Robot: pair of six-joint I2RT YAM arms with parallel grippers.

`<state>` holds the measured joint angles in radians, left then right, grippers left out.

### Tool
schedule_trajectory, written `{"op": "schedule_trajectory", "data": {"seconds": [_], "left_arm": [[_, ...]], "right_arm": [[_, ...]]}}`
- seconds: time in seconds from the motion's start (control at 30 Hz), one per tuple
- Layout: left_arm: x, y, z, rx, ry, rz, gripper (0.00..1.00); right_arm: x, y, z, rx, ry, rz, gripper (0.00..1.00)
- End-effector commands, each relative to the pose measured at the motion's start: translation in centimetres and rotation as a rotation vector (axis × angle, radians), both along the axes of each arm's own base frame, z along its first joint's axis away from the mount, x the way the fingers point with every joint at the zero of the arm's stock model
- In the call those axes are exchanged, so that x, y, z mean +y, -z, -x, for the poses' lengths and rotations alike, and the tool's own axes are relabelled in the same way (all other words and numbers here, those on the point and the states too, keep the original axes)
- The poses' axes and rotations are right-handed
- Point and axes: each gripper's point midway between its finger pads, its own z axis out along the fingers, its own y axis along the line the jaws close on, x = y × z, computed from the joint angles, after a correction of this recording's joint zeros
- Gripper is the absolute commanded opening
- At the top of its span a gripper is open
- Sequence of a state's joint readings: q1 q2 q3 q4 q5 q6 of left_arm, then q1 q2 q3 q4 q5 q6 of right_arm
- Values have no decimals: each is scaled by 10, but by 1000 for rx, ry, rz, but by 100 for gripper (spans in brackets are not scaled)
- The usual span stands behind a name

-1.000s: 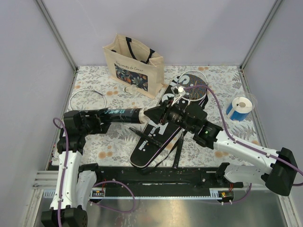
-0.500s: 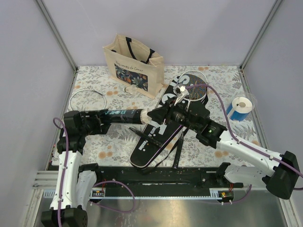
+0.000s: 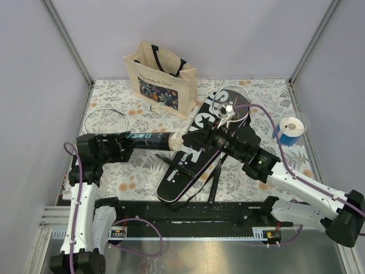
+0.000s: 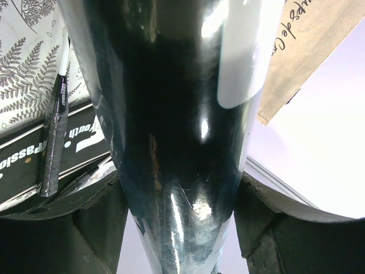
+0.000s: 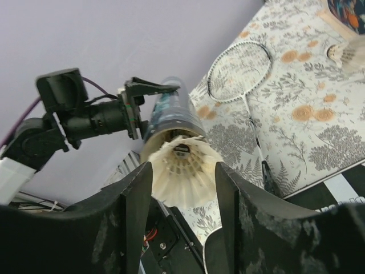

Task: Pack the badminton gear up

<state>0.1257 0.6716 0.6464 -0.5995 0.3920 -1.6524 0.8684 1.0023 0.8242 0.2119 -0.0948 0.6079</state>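
Observation:
My left gripper [image 3: 121, 142] is shut on the long black tube [image 3: 145, 138], holding it level above the table with its open end to the right; the tube fills the left wrist view [image 4: 171, 114]. My right gripper [image 3: 194, 138] is at that open end. In the right wrist view its fingers [image 5: 183, 168] are open at the skirt of a white feather shuttlecock [image 5: 182, 180], whose cork points into the tube's mouth [image 5: 171, 117]. The black cover [image 3: 179, 168] lies below, with one racket [image 3: 235, 105] on its top end. A second racket [image 3: 105, 120] lies at the left.
The beige tote bag [image 3: 162, 80] stands at the back, with a loose shuttlecock [image 3: 153, 107] at its foot. The blue-and-white roll [image 3: 290, 130] is at the right. The cover's black strap [image 3: 215, 177] trails toward the near edge.
My right arm's elbow and forearm have shifted right while the gripper stays at the tube's mouth. The tube is still held in my left gripper.

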Motion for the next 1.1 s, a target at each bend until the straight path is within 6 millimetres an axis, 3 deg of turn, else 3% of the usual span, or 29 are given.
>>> {"op": "schedule_trajectory", "data": {"seconds": [0.0,0.37,0.43,0.53,0.67,1.07], "left_arm": [[-2,-41,-4,-140,20,-11,18],[-5,-43,-1,-147,31,-6,18],[-4,-42,-2,-146,30,-7,18],[-4,-41,-3,-141,28,-6,18],[-3,-40,-3,-138,19,-10,18],[-3,-47,-5,-157,19,-15,18]], "right_arm": [[8,15,-10,28,-2,20,55],[25,25,-17,-66,-93,81,49],[26,23,-16,-78,-102,69,40],[29,21,-12,-79,-124,49,19],[33,19,-8,-59,-151,12,2],[57,41,-21,63,-126,52,0]]}}
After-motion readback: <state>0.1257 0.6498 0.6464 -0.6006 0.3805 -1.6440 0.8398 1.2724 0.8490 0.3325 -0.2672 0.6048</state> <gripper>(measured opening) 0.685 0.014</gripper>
